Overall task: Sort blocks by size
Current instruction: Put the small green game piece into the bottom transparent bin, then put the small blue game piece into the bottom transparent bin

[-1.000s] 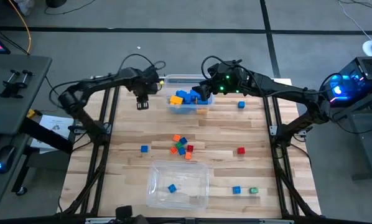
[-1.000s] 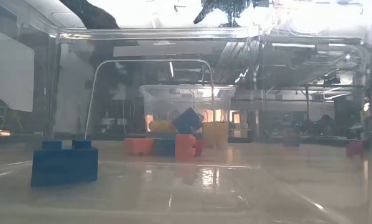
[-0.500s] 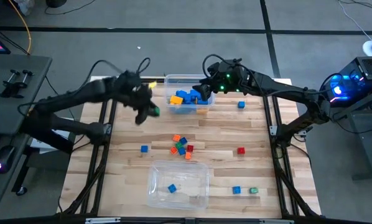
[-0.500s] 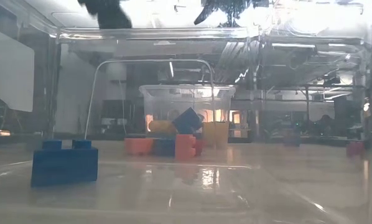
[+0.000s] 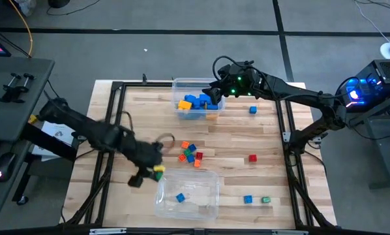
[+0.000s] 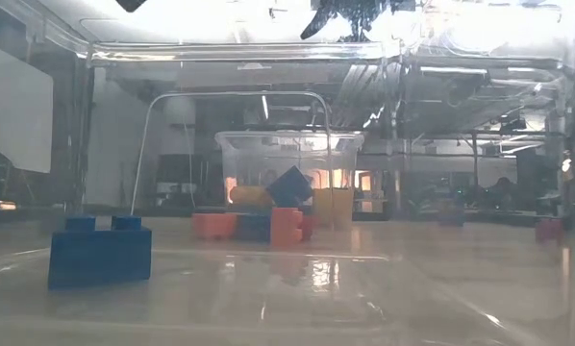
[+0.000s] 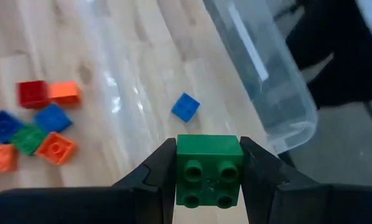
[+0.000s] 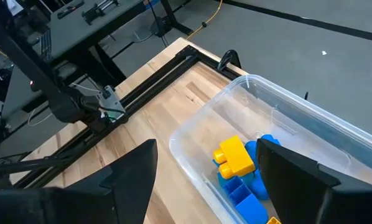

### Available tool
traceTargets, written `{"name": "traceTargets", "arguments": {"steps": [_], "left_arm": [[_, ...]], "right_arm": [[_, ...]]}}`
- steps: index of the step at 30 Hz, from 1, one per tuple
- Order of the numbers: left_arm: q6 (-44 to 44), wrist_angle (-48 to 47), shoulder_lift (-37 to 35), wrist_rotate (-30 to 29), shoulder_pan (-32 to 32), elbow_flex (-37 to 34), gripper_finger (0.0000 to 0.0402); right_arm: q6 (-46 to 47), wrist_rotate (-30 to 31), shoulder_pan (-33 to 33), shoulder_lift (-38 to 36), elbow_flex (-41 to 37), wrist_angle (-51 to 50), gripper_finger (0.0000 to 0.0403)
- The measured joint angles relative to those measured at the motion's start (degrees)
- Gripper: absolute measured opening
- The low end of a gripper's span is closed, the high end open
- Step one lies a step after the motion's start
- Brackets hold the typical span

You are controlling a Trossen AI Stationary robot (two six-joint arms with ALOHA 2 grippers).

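Note:
My left gripper (image 5: 157, 171) is shut on a small green block (image 7: 208, 171) well above the table, at the far left corner of the near clear bin (image 5: 208, 207). That bin holds one small blue block (image 5: 180, 197), also seen in the low view (image 6: 100, 252). My right gripper (image 8: 204, 186) is open and empty above the far clear bin (image 5: 182, 83), which holds larger blue and yellow blocks (image 8: 236, 157). A cluster of small blocks (image 5: 190, 154) lies on the table between the bins. My left gripper pinches the green block by two opposite sides (image 7: 181, 168) between its two fingers. The block's studded top faces back toward the wrist. The fingers point down at the table. The block is lifted clear of the table.
Loose small blocks lie on the wood: blue (image 5: 150, 156), red (image 5: 252, 158), blue (image 5: 252, 110), and blue (image 5: 248, 199) next to green (image 5: 265, 200) near the front right. A black frame (image 5: 110, 124) runs along the table's sides.
My left gripper has swung from beside the far bin toward the table's near edge, carrying the green block, and now hangs by the near bin's far left corner. My right gripper has stayed over the far bin.

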Motion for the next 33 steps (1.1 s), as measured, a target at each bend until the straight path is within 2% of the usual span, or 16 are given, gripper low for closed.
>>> {"name": "traceTargets", "arguments": {"steps": [2,6,10,14,17,20,22,25,28,33], "left_arm": [[0.83,1.08,2.95,-0.05,-1.12,0.0,0.0108],[-2.27,4.02,7.46,0.13,-1.27,0.0,0.0152],[-3.08,5.78,8.0,3.12,0.34,-0.02,0.0194],[-3.63,5.0,7.96,4.34,1.06,-0.01,0.0218],[-2.27,-5.13,7.87,4.43,2.44,3.1,0.0225],[-0.63,-19.3,6.39,-1.4,5.7,6.52,0.0225],[-0.64,-22.49,3.39,-5.65,7.59,6.11,0.0226],[-0.65,-22.04,-2.9,-7.97,8.81,1.37,0.0226],[-4.95,-19.56,-7.88,-9.27,10.27,-7.36,0.0226],[-9.88,-6.12,-9.96,-5.18,11.27,-21.07,0.0227]], "right_arm": [[0.0,0.0,0.0,0.0,0.0,0.0,0.0268],[0.0,0.0,0.0,0.0,0.0,-0.02,0.0268],[0.0,0.0,0.0,0.0,0.0,-0.02,0.0268],[0.0,0.0,0.0,0.0,0.0,-0.04,0.0268],[0.0,-0.02,0.0,0.0,0.0,-0.32,0.0268],[-0.18,-0.02,0.0,0.0,0.0,-0.5,0.0268],[-0.42,0.0,0.0,0.0,0.0,-0.5,0.0268],[-0.44,-0.01,0.0,0.0,0.0,-0.52,0.0268],[-0.44,-0.01,0.0,0.0,0.0,-0.52,0.0268],[-0.43,0.0,0.0,0.0,0.0,-0.55,0.0268]]}}
